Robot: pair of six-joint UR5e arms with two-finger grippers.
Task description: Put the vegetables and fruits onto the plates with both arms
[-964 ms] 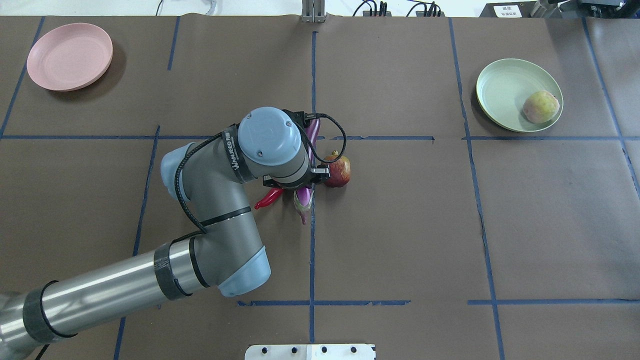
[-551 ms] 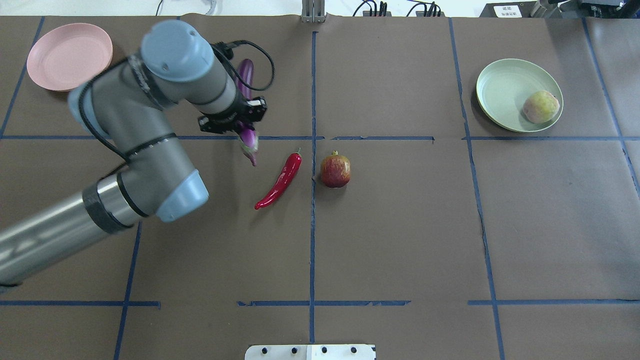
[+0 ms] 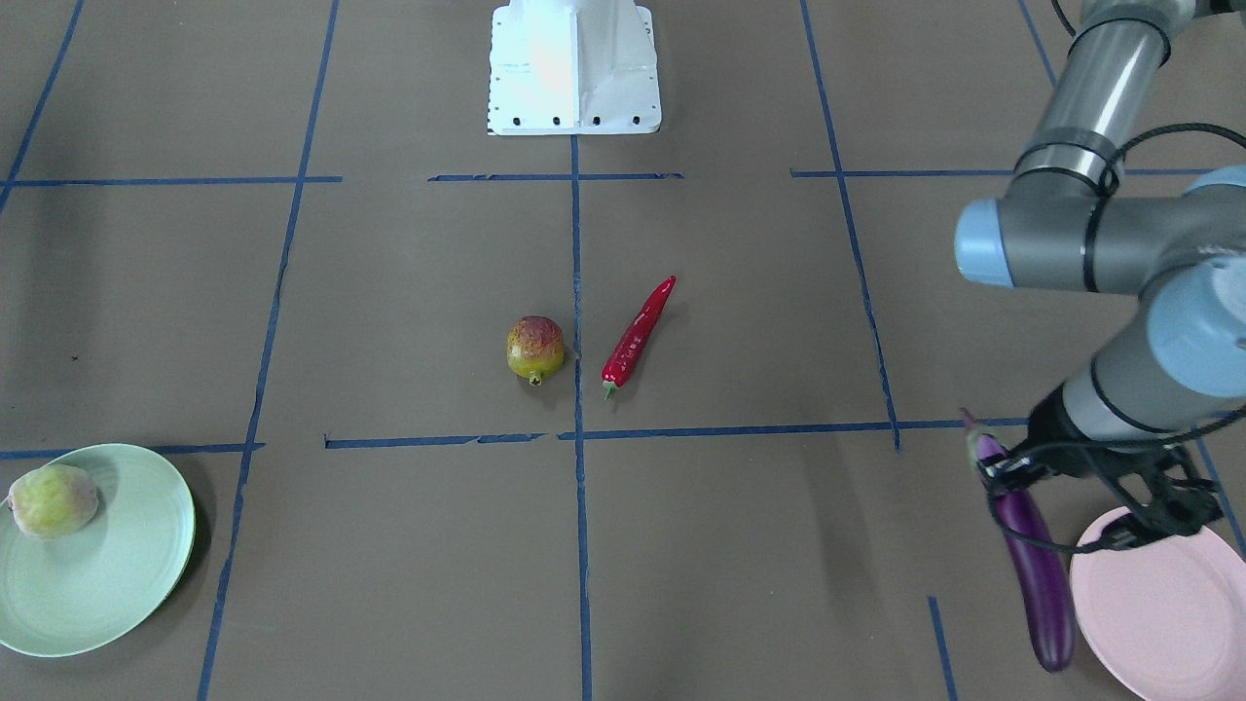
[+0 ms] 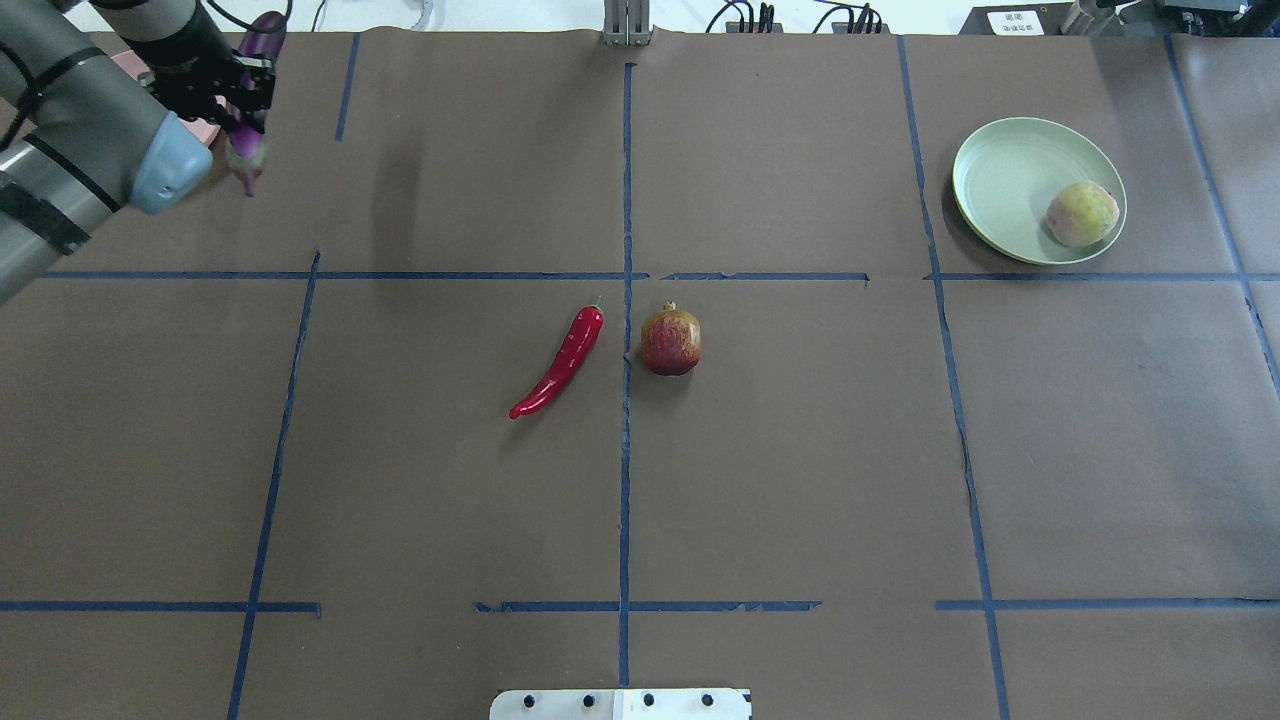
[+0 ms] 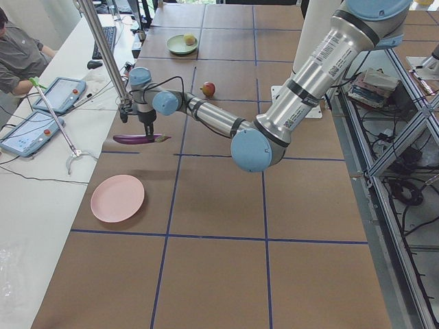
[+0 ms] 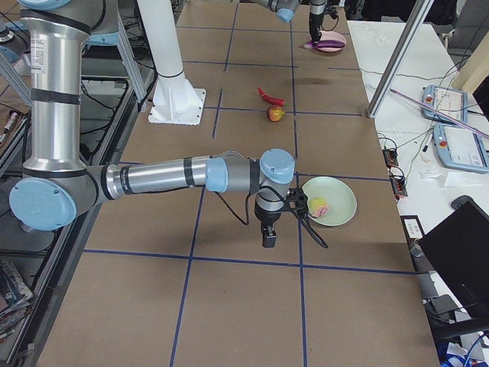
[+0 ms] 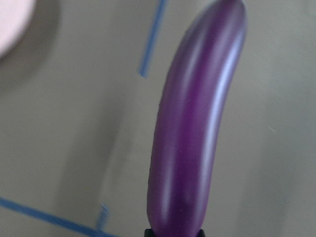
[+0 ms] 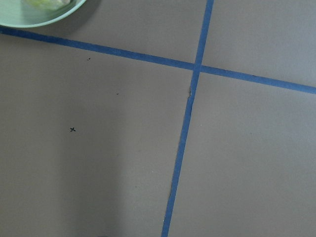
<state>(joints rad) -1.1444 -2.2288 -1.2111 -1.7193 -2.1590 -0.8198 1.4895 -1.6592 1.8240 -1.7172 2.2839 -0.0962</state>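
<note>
In the lower right of the front-facing view, your left tool [image 3: 1003,470] is clamped on the eggplant [image 3: 1040,574] near its capped end. It holds the eggplant clear of the surface [image 3: 730,545], just beside the pink plate [image 3: 1168,613] and, as I read it, not yet over it. The skin is glossy and the long body overhangs the grip, so expect it to swivel or slip; lower it gently. At lower left, the peach [image 3: 54,499] sits in the green plate [image 3: 146,574]. Farther up, mid-frame, the chili [image 3: 638,331] and the pomegranate [image 3: 535,349] lie near each other. Take the light, slick chili across its middle and the round, roll-prone pomegranate across its widest part. The right tool [image 6: 267,238] is open.
</note>
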